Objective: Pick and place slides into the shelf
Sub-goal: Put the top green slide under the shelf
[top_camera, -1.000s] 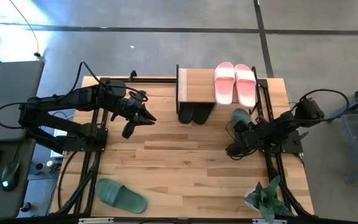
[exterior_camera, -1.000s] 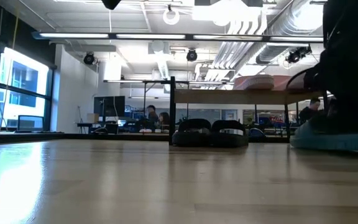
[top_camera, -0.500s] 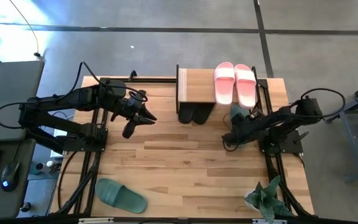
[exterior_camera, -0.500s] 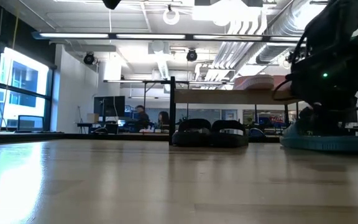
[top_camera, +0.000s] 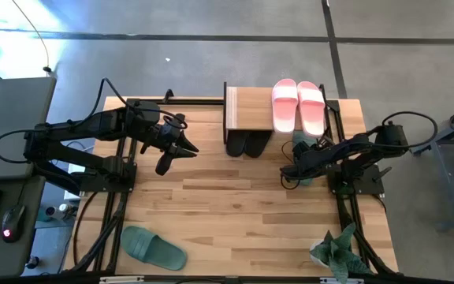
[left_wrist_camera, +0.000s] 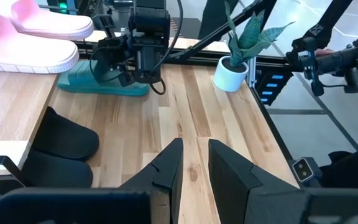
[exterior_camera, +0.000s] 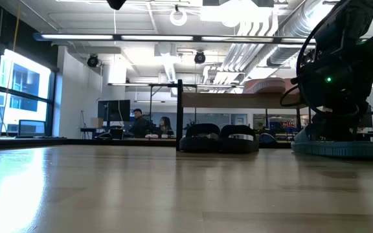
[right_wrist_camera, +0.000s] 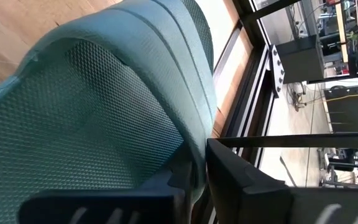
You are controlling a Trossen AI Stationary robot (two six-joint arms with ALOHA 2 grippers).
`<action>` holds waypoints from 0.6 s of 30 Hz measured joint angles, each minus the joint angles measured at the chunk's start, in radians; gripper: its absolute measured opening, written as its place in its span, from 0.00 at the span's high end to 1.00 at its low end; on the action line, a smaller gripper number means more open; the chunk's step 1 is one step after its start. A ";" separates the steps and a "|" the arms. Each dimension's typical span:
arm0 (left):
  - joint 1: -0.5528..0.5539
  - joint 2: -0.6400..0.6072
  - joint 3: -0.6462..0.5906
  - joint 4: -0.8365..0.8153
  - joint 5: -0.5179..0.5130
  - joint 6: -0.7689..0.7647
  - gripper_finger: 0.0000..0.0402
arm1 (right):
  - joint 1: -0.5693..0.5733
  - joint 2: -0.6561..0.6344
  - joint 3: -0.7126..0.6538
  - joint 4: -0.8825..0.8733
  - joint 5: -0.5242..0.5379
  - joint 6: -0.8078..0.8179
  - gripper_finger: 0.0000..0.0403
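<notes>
Two green slides off the shelf, both down on the table (top_camera: 235, 213). Shelf (top_camera: 247, 106) at the far edge, middle. Pink slides (top_camera: 298, 106) on the right half of its plank top; black slides (top_camera: 245, 145) tucked beneath, toes poking out toward the front.

Right green slide (top_camera: 300, 144) just in front of the shelf's right end, flat on the table in the low view (exterior_camera: 342, 149), long axis seemingly running front to back, roughly parallel with the pink pair. Left green slide (top_camera: 153, 247) well apart, at the front left corner, lying aslant.

Right gripper (top_camera: 290, 170) at the right green slide, closed to a thin slit with the strap's edge (right_wrist_camera: 104, 93) pinched between the fingers (right_wrist_camera: 194, 168). Left gripper (top_camera: 181, 150) hanging above the table left of the shelf, holding nothing, fingers a narrow gap apart (left_wrist_camera: 194, 155), pointing toward the right arm and its slide (left_wrist_camera: 101, 87).

Judged from this: shelf beyond the held slide and very near, so a short lift and a carry toward the far edge needed. Free room under the plank looks to be beside the black pair, below the pink. Left arm plainly nearer the other green slide.
</notes>
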 joint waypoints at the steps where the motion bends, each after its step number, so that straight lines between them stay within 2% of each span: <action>1: 0.000 0.000 0.000 0.000 0.000 0.006 0.84 | 0.000 0.000 0.000 0.001 -0.001 0.000 0.92; 18: 0.000 0.000 0.000 -0.001 -0.001 0.016 0.84 | 0.000 -0.001 0.000 -0.005 0.004 0.002 0.74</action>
